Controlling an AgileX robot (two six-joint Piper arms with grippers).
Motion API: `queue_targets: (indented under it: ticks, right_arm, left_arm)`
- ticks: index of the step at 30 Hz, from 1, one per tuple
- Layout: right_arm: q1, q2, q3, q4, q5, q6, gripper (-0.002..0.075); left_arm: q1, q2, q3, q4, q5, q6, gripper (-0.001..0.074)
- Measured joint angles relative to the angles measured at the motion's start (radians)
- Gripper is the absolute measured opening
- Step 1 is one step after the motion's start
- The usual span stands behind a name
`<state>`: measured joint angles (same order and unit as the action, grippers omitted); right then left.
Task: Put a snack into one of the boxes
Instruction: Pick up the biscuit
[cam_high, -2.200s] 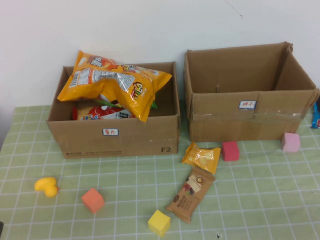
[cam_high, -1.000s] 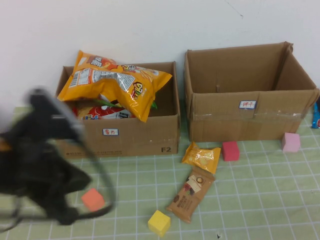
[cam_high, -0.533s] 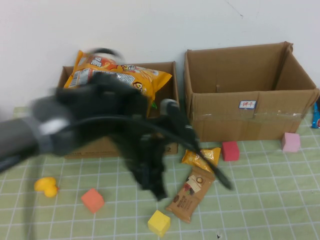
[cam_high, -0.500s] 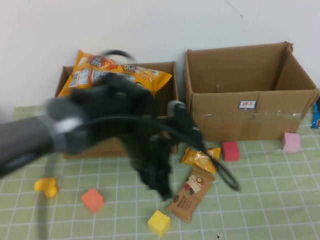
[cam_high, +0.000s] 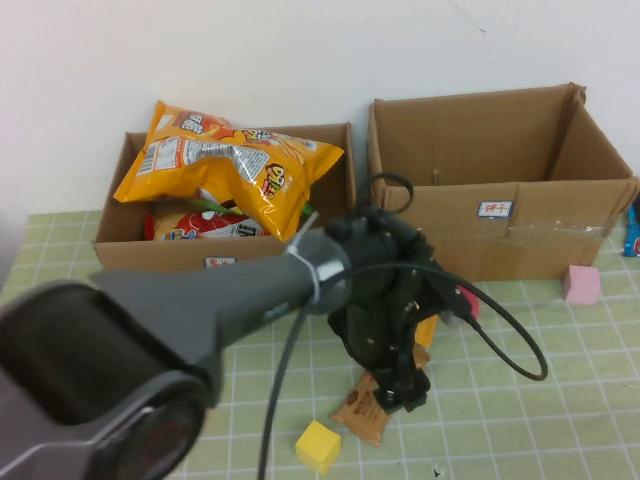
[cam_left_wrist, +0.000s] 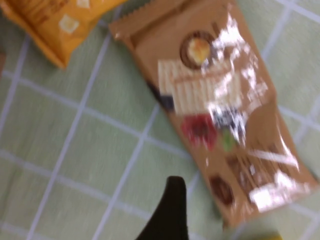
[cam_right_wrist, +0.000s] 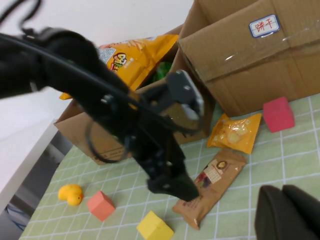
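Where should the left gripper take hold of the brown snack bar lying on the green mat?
Likely across the narrow middle of the brown snack bar, coming straight down. It lies flat and long on the mat, and the left gripper hovers over it. The right gripper sits apart, near the robot's side.

A brown snack bar (cam_high: 362, 412) lies flat and askew on the green checked surface (cam_high: 520, 400) in front of two open cardboard boxes, the left box (cam_high: 200, 262) heaped with chip bags, the right box (cam_high: 490, 200) showing bare walls.
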<state>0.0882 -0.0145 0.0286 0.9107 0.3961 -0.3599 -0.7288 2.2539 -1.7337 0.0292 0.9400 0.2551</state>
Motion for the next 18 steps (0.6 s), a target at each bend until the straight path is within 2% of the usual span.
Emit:
queue_targets:
  ticks: [10,18]
  right_arm:
    - [0.0,0.0,0.0,0.0,0.0,-0.001,-0.0002]
    - [0.0,0.0,0.0,0.0,0.001,-0.014,-0.0002]
  left_arm:
    - [-0.002,0.158,-0.102,0.08,-0.003,-0.161,0.0662]
    - [-0.002,0.191,-0.12,-0.015,-0.012,-0.181,0.065]
